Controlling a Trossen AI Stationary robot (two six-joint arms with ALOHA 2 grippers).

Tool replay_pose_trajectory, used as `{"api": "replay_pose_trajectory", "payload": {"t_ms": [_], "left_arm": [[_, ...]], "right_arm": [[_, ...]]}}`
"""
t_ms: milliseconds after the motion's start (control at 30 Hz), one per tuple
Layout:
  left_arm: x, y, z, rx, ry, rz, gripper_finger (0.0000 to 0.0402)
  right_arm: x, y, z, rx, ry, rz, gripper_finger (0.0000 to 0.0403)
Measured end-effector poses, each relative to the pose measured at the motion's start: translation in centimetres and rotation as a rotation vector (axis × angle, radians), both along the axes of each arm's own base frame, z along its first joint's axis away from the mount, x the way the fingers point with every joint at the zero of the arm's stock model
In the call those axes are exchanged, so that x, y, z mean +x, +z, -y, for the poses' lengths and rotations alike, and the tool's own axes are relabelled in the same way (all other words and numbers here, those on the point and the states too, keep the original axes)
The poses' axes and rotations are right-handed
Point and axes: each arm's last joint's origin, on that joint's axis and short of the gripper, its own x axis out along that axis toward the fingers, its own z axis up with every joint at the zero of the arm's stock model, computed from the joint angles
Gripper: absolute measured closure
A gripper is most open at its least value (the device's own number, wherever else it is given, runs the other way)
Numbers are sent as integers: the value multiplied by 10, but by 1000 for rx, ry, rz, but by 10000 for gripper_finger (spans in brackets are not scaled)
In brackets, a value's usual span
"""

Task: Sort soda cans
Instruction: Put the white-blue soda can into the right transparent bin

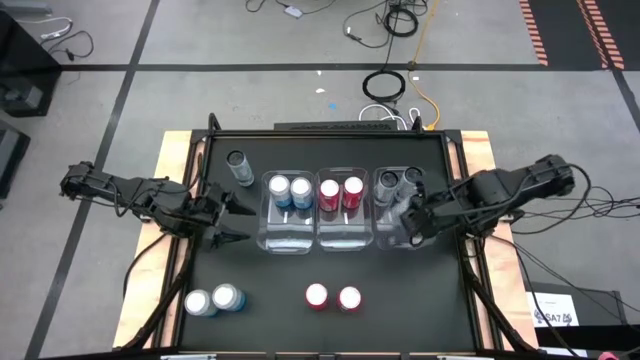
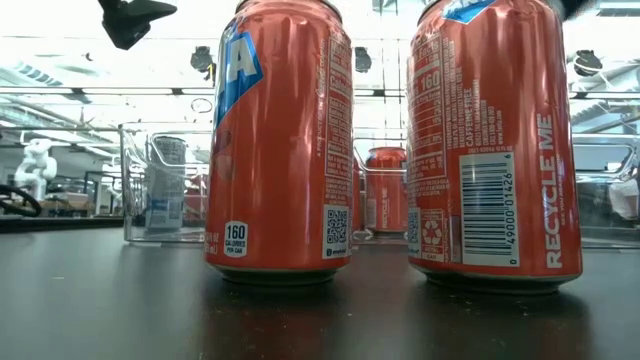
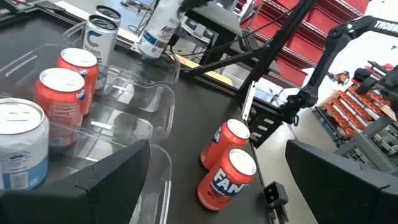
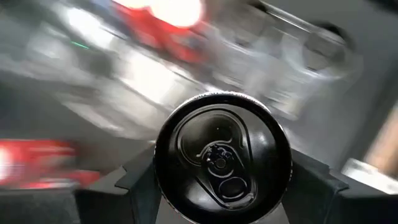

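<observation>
Front red cans (image 2: 280, 140): "160", "RECYCLE ME"; right hand (image 4: 221, 186) grips dark can (image 4: 222, 155).

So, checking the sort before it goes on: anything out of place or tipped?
Nothing tipped. One dark grey can stands alone outside the clear plastic bins. The right gripper holds another dark can.

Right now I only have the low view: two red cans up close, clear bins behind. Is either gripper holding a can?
Observer: Yes. The right gripper is shut on a dark can, above the right-hand bin.
Operator: And the left one?
Observer: The left gripper is open and empty, beside the left-hand bin.
Operator: Any loose cans I can't see?
Observer: Two light blue cans stand on the left arm's side, and another dark can stands by the left-hand bin's far corner.
</observation>
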Motion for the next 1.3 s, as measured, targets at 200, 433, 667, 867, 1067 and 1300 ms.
{"api": "replay_pose_trajectory", "payload": {"t_ms": [200,433,667,867,1067,1300], "left_arm": [[0,0,-1,8,27,2,17],[0,0,-2,14,62,4,17],[0,0,-2,10,65,4,17],[0,0,-2,8,65,4,17],[0,0,-2,8,65,4,17],[0,0,-1,4,47,3,17]], "right_arm": [[-28,-36,16,50,-65,-27,159],[-26,-63,29,13,-35,-69,159],[-16,-90,43,48,3,-101,159],[-13,-101,54,57,6,-119,159],[-11,-104,60,59,7,-112,157],[-6,-106,65,83,2,-106,137]]}}
